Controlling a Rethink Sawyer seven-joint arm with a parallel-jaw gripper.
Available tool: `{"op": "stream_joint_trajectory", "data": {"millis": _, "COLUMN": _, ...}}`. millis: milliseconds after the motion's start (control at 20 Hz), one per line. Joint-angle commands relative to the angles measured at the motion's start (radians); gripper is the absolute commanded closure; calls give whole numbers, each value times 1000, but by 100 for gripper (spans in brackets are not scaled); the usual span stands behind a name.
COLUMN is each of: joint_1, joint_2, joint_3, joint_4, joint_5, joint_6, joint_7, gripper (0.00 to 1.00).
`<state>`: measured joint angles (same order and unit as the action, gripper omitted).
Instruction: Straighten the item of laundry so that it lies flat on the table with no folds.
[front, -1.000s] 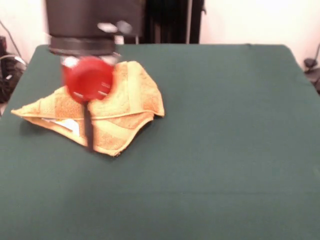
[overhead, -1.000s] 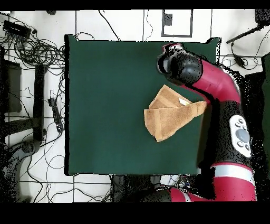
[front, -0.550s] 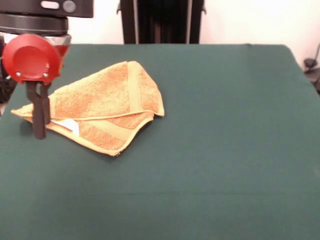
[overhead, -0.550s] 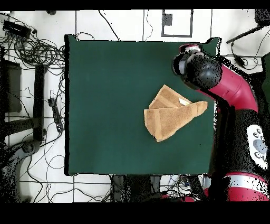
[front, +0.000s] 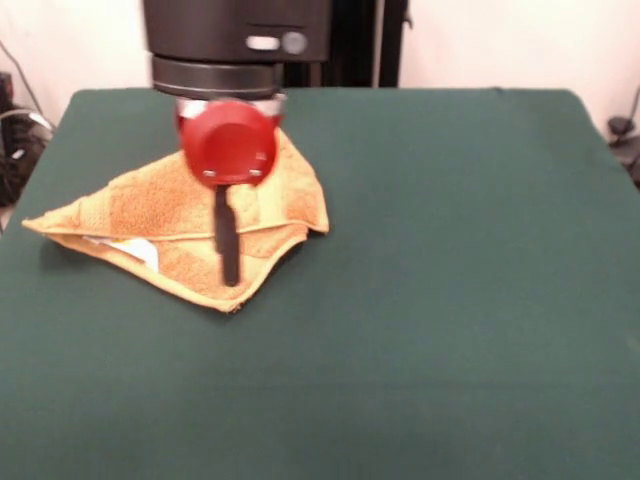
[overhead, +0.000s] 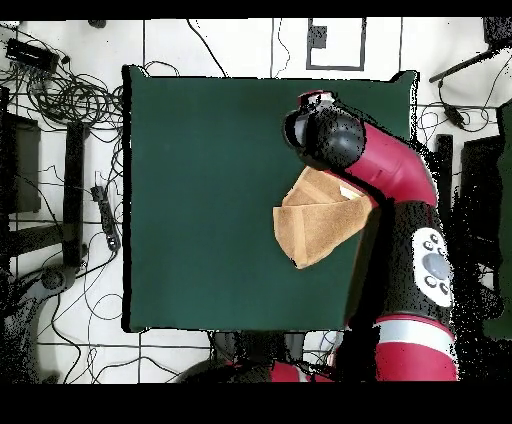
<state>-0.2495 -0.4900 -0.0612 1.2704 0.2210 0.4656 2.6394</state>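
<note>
Beside folded towel (front: 180, 215): fingers (front: 229, 262) (blurred).

towel (front: 190, 225) lies folded on the table (front: 450, 300), close to one side edge, well apart from the opposite edge | gripper (front: 229, 262) hangs beside the towel | arm (overhead: 385, 175) reaches in over the towel's end nearest that edge

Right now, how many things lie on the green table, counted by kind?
Towel, golden-orange, folded over: 1
White tag on the towel: 1
Total on the table: 1 towel with its tag.
</note>
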Motion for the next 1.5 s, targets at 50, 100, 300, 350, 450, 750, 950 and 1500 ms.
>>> {"op": "stream_joint_trajectory", "data": {"millis": 50, "joint_1": 44, "joint_2": 48, "joint_3": 0, "joint_4": 171, "joint_5": 80, "joint_6": 0, "joint_7": 253, "gripper": 0}}
{"op": "stream_joint_trajectory", "data": {"millis": 100, "joint_1": 43, "joint_2": 48, "joint_3": -1, "joint_4": 172, "joint_5": 84, "joint_6": 0, "joint_7": 243, "gripper": 0}}
{"op": "stream_joint_trajectory", "data": {"millis": 300, "joint_1": 38, "joint_2": 51, "joint_3": -12, "joint_4": 168, "joint_5": 88, "joint_6": 8, "joint_7": 212, "gripper": 0}}
{"op": "stream_joint_trajectory", "data": {"millis": 350, "joint_1": 36, "joint_2": 50, "joint_3": -12, "joint_4": 168, "joint_5": 88, "joint_6": 9, "joint_7": 206, "gripper": 0}}
{"op": "stream_joint_trajectory", "data": {"millis": 450, "joint_1": 33, "joint_2": 48, "joint_3": -12, "joint_4": 170, "joint_5": 89, "joint_6": 12, "joint_7": 197, "gripper": 0}}
{"op": "stream_joint_trajectory", "data": {"millis": 750, "joint_1": 31, "joint_2": 41, "joint_3": -13, "joint_4": 175, "joint_5": 97, "joint_6": 19, "joint_7": 186, "gripper": 0}}
{"op": "stream_joint_trajectory", "data": {"millis": 950, "joint_1": 29, "joint_2": 46, "joint_3": -13, "joint_4": 180, "joint_5": 101, "joint_6": 9, "joint_7": 181, "gripper": 0}}
{"op": "stream_joint_trajectory", "data": {"millis": 1500, "joint_1": 31, "joint_2": 104, "joint_3": 6, "joint_4": 172, "joint_5": 127, "joint_6": -84, "joint_7": 199, "gripper": 0}}
